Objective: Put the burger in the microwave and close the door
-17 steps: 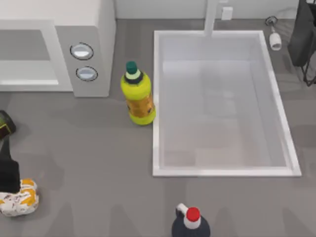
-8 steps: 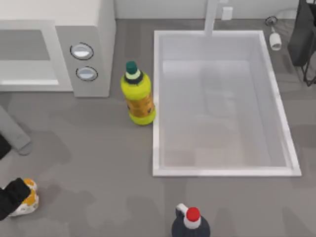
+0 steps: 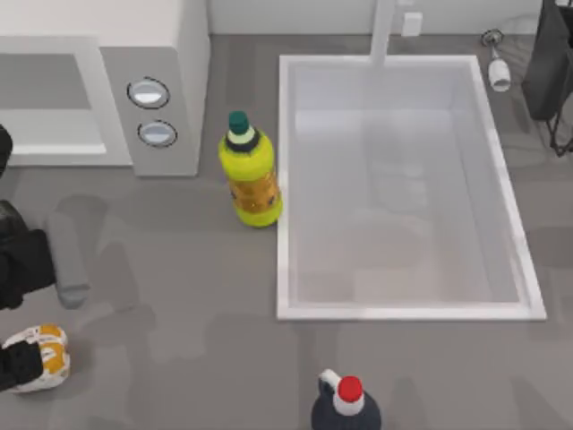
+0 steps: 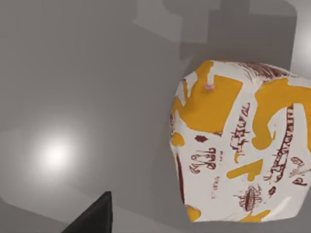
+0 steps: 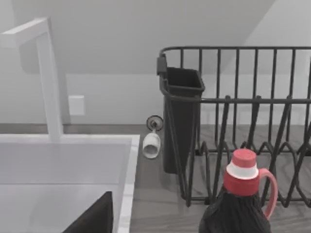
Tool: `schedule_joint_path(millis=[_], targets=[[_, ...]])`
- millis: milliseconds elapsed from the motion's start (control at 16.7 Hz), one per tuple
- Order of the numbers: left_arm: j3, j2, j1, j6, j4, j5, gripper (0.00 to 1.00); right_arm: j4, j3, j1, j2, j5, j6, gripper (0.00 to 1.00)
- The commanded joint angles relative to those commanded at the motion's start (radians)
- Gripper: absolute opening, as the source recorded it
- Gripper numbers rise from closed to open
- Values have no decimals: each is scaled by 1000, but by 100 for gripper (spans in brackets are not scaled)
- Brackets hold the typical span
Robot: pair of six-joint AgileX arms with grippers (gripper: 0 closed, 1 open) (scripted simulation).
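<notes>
The burger [image 3: 36,356] is lying on the bench [image 3: 179,296] at its near left corner, well apart from the microwave [image 3: 107,81], so nothing is loaded yet. The left pincer [image 3: 13,363] is hovering beside it; I cannot tell whether it is apart or together.

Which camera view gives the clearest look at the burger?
The left wrist view: the burger sits close, its orange patches and dark print plain. The top view shows it small at the table's left edge, partly covered by the left arm. The right wrist view faces the sink.
</notes>
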Motion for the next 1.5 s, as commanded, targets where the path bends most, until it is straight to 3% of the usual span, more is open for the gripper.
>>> schedule_joint_path(millis=[480,960,1260,1500], targets=[[-2,25,2,15,5,0,100,0,0,0,0,0,0,100],[-155,188,0,18,331,0,100,0,0,0,0,0,0,100],[-172,208,0,19,360,0,100,0,0,0,0,0,0,100],[-172,208,0,19,360,0,70,0,0,0,0,0,0,100]])
